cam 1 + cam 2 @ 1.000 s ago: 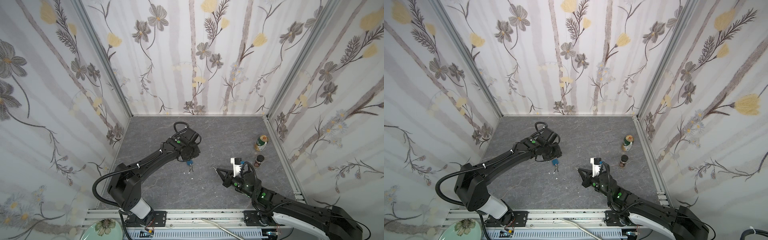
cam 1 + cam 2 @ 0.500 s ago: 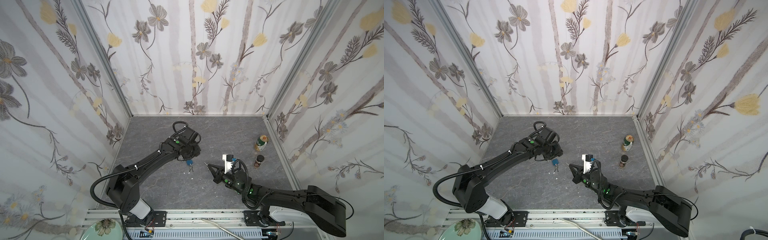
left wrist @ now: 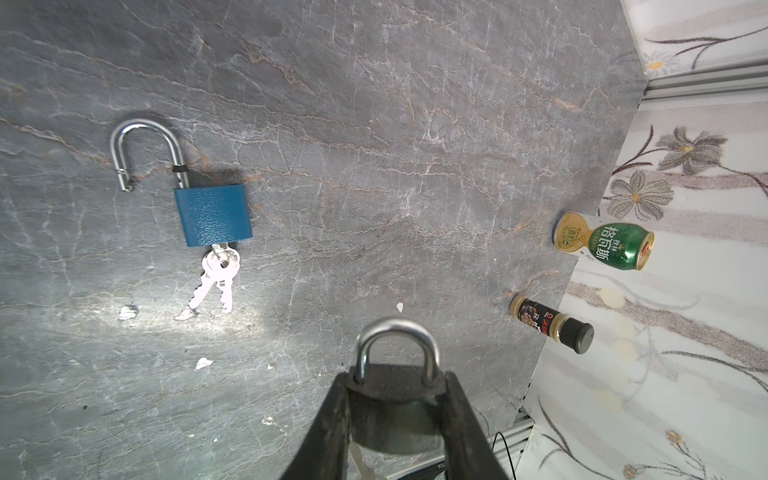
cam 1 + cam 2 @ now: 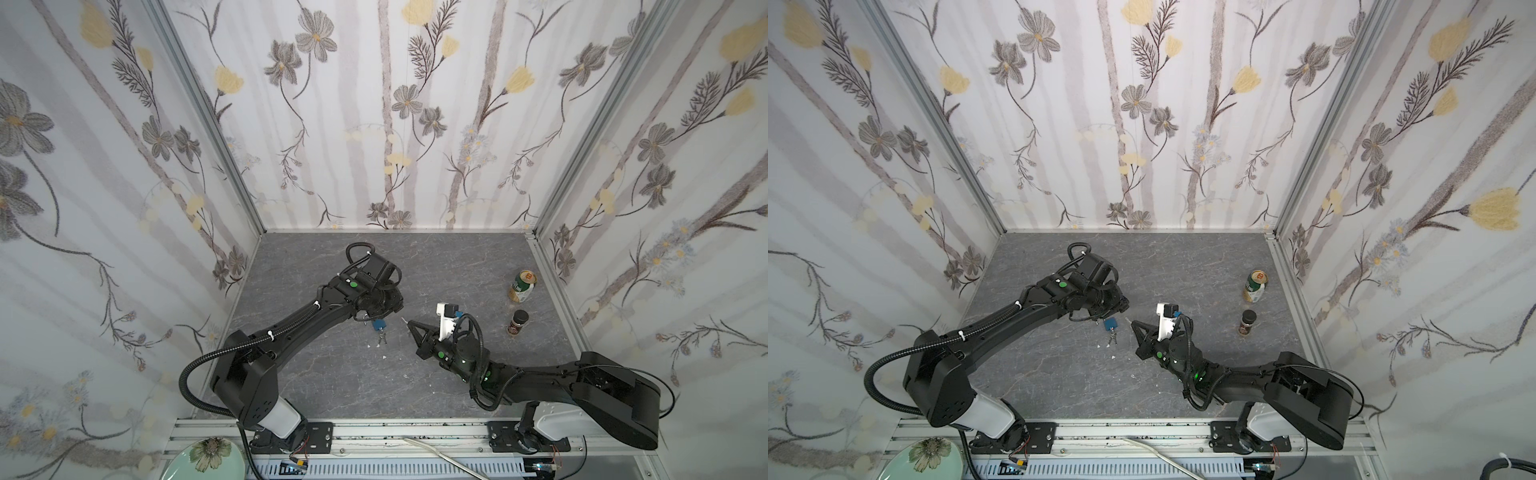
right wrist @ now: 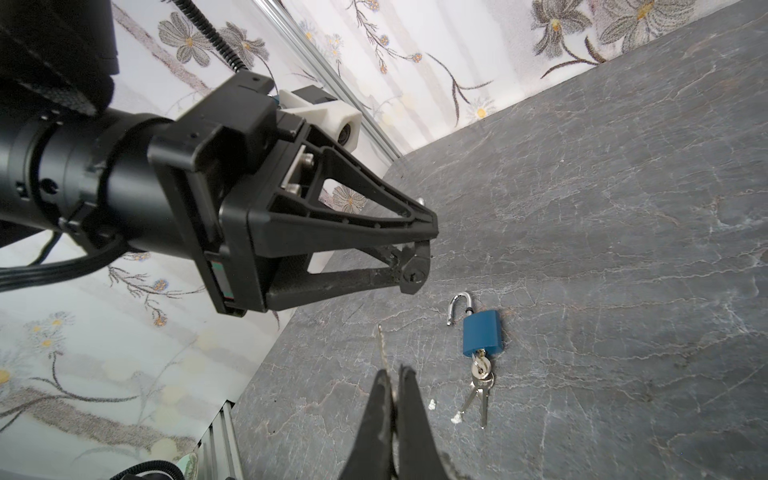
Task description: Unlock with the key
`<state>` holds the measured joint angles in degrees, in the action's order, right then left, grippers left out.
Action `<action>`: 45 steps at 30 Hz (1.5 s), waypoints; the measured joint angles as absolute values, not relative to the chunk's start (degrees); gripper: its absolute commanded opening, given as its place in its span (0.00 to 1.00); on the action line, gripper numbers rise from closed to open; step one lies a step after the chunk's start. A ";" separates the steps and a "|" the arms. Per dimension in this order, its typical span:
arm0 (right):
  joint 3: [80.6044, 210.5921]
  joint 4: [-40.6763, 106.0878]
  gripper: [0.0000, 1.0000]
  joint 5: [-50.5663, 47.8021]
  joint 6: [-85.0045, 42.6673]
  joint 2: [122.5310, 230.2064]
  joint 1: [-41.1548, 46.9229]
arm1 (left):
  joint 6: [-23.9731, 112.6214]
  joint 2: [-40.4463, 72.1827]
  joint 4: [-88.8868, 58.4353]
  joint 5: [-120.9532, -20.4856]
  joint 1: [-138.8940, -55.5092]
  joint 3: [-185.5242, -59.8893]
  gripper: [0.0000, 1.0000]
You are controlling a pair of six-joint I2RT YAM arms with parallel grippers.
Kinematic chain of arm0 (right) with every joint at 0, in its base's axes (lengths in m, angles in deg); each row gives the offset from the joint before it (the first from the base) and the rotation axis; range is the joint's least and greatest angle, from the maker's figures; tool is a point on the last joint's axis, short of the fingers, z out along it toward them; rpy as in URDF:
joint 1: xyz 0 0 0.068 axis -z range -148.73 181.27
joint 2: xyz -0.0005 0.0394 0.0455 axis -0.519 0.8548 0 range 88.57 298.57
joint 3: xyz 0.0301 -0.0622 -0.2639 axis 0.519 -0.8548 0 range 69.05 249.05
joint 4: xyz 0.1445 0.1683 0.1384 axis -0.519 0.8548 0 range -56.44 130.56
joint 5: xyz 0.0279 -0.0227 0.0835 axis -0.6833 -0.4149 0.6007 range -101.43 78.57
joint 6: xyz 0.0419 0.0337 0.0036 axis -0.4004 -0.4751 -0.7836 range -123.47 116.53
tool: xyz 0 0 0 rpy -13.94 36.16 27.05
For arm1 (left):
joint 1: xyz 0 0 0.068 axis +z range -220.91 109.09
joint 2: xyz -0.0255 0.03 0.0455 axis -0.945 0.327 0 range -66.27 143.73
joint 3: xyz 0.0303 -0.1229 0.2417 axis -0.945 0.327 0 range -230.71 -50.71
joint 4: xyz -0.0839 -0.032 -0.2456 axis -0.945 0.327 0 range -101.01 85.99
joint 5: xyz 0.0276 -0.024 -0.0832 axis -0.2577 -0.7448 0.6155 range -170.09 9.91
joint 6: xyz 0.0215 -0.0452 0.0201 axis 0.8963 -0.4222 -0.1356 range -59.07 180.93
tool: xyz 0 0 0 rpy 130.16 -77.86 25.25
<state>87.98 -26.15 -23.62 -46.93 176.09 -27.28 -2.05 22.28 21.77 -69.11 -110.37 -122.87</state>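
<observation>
- Two padlocks. A blue padlock (image 3: 212, 216) lies flat on the grey table (image 4: 436, 266) with its shackle swung open. A dark padlock (image 3: 395, 399) is clamped by its body in the left gripper (image 5: 422, 253), raised in the air just beside the blue one.
- Four keys. One key (image 5: 381, 349) is pinched in the closed right gripper (image 5: 392, 374). Three ring keys (image 3: 216, 278) are at the blue padlock: one in its keyhole, two trailing on the table.
- One can (image 4: 521, 286) and one spice jar (image 4: 517, 322) stand well apart from the blue padlock, by the side wall.
- The held key is in the air near the blue padlock, on the can's side. Its long axis runs from the right gripper toward the left gripper, with the tip aimed at the dark padlock and not touching it.
- Only the left wrist view shows the dark padlock's shackle, which is closed. Only the right wrist view shows its keyhole, which faces the key. In both top views this padlock cannot be made out under the left arm's wrist.
</observation>
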 measured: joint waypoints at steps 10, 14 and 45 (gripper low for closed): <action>88.60 -26.63 0.00 -25.28 -47.43 178.24 -26.80 | -2.44 22.06 20.87 -67.80 -110.24 -122.21 0.18; 88.88 -26.95 0.00 -25.28 -47.54 178.52 -26.51 | -2.60 22.06 20.46 -67.29 -110.24 -121.82 0.18; 89.82 -27.83 0.00 -25.28 -47.98 180.62 -25.62 | -3.78 21.82 19.28 -66.35 -110.07 -121.66 0.19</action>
